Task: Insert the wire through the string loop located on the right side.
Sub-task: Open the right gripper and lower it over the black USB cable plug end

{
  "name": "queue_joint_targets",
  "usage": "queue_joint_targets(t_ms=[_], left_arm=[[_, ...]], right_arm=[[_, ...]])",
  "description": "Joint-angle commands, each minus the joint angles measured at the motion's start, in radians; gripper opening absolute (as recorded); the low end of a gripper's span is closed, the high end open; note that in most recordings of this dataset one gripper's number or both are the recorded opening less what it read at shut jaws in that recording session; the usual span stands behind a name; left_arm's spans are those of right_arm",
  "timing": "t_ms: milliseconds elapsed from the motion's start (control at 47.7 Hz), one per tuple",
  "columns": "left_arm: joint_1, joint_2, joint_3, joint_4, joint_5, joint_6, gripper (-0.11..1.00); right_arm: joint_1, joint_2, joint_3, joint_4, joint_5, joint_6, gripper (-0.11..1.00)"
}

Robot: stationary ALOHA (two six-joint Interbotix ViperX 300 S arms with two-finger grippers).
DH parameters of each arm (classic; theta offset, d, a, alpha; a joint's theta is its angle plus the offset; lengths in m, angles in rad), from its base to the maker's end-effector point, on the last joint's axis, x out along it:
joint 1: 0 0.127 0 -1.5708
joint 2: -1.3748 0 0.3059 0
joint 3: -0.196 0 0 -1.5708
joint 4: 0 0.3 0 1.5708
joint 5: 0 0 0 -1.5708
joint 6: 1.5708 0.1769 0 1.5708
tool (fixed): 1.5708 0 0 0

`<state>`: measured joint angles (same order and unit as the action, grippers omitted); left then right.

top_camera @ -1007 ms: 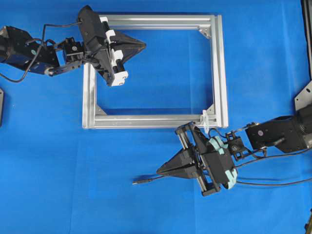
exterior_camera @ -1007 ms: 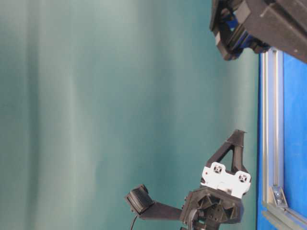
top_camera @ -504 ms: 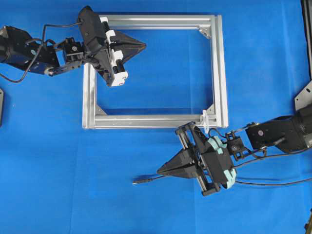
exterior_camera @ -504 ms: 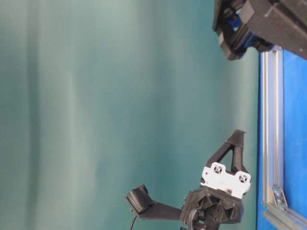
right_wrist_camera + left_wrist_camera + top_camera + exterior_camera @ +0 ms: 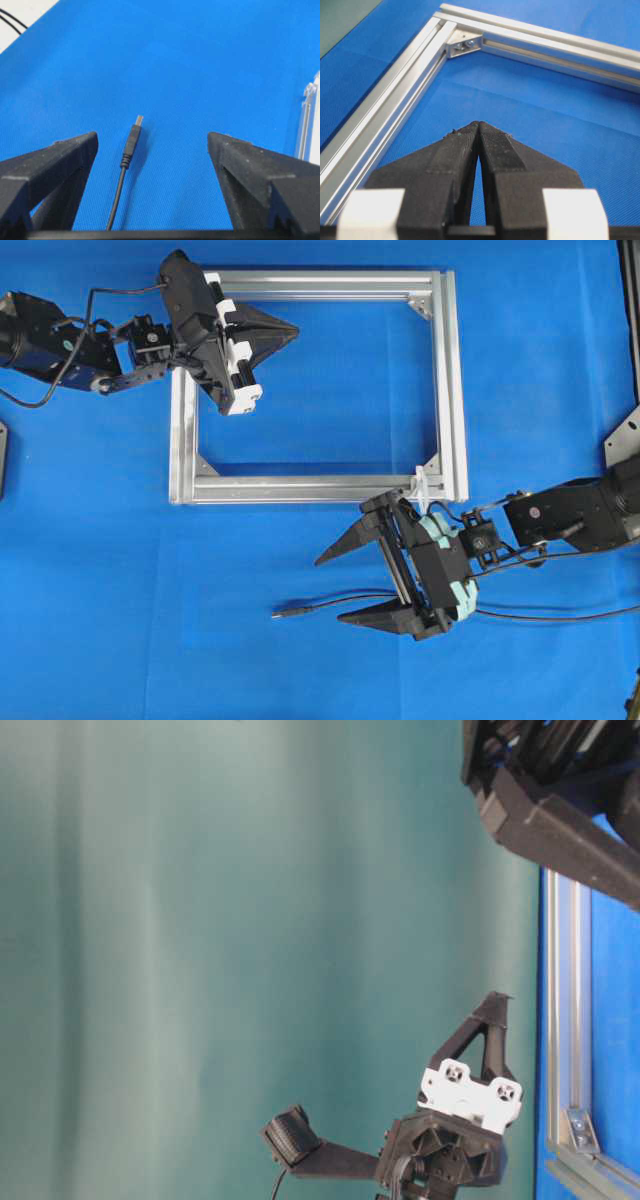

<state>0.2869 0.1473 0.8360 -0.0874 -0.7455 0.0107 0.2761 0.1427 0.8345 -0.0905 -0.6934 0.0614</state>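
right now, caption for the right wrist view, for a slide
Open right gripper jaws frame the wire lying on the blue mat.

silver frame (image 5: 452, 390), blue mat (image 5: 540, 370), possibly teal backdrop (image 5: 250, 920)

Right pincer (image 5: 334, 588) spread wide, left pincer (image 5: 295, 332) closed, arms apart

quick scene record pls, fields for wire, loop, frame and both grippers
wire: thin black wire lying on the blue mat, plug end pointing left in the overhead view
string loop: small white string loop at the frame's lower right corner, nothing through it
frame: silver frame flat on the mat
right gripper: right gripper open, fingers either side of the wire, not holding it
left gripper: left gripper shut, empty, over the frame's upper left part
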Motion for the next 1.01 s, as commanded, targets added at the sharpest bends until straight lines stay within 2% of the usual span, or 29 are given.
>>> queue_joint_targets(t_ms=[0,587,818,986], left_arm=[[0.003,-0.032,-0.006,0.003,-0.005,0.002,0.00],[0.008,-0.032,0.008,0.003,-0.006,0.002,0.00],[0.009,-0.032,0.012,0.003,-0.008,0.002,0.00],[0.009,-0.034,0.011,0.005,-0.009,0.002,0.00]], right_arm=[[0.002,-0.017,-0.017,0.008,-0.003,0.002,0.89],[0.046,0.166,-0.067,0.129,-0.040,0.003,0.89],[0.046,0.196,-0.080,0.147,-0.040,0.003,0.87],[0.046,0.198,-0.080,0.147,-0.034,0.002,0.79]])
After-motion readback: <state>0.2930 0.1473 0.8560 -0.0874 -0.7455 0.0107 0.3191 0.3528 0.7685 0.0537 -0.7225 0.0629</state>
